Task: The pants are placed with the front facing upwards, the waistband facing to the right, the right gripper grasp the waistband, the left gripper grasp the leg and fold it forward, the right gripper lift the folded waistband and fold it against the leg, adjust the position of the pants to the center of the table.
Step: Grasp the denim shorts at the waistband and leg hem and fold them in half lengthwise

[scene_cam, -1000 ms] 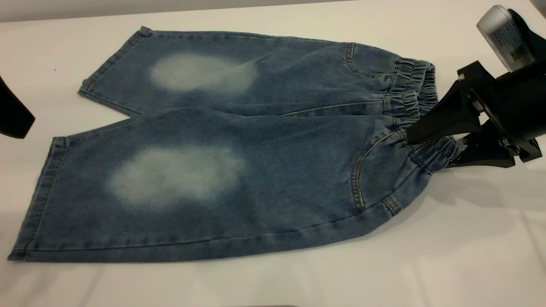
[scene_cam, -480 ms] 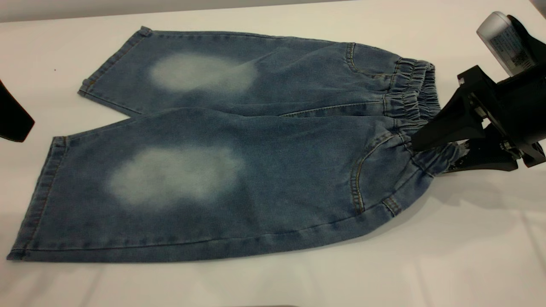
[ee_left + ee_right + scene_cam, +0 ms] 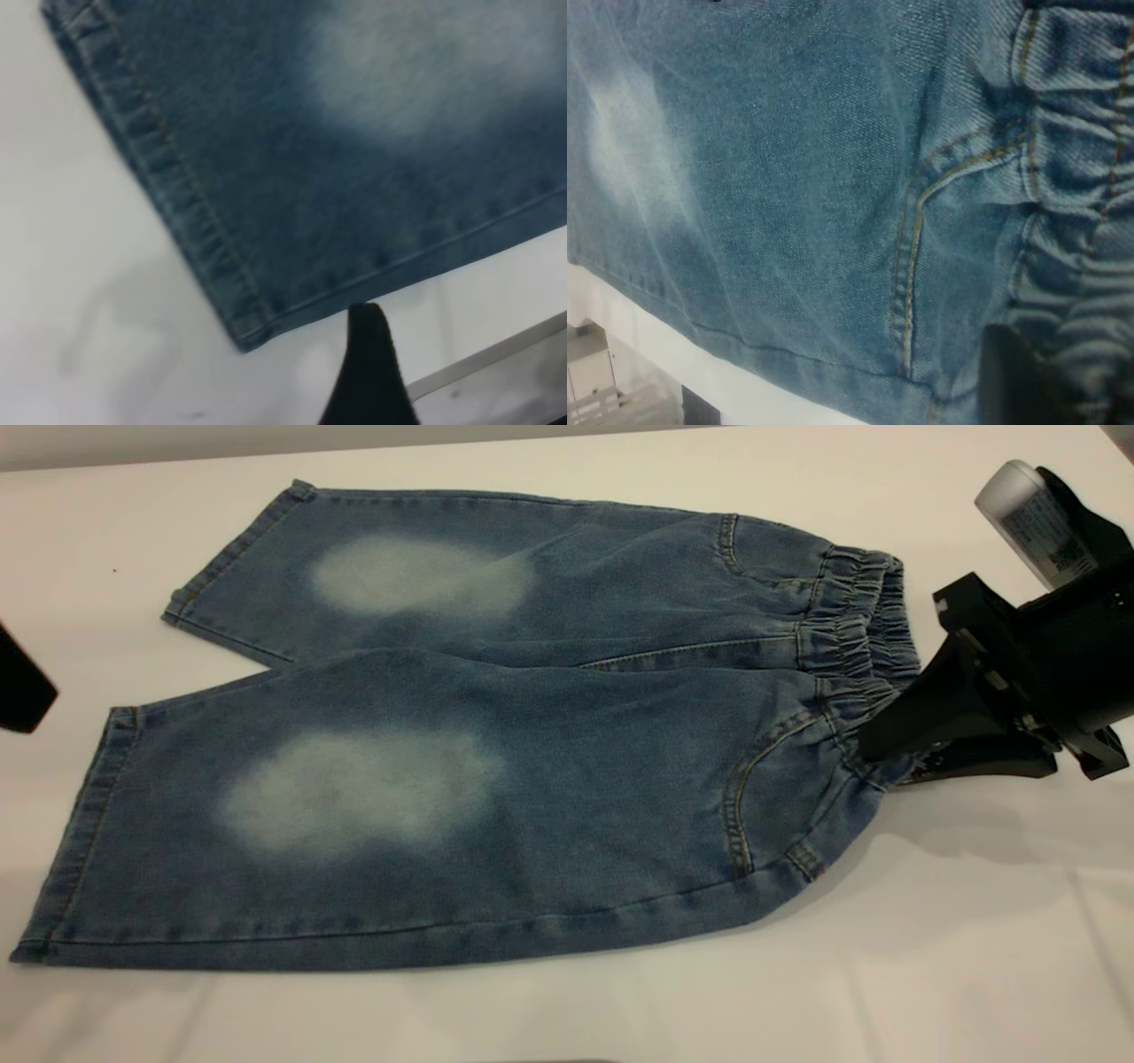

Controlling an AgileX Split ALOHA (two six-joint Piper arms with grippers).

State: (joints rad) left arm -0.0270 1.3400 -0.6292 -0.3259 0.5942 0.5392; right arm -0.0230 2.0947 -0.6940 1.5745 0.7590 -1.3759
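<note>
1. My right gripper [image 3: 873, 757] pinches the waistband [image 3: 858, 629] at its near corner, upper finger on top, lower one beneath.
2. To hold well, I want both denim layers deep between the fingers before lifting.
3. Left gripper [image 3: 368, 372] hovers off the leg hem; can't tell its fingers.
4. The pants [image 3: 461, 762] lie flat on the table [image 3: 974, 957], long axis left-right, waistband pointing right.
</note>
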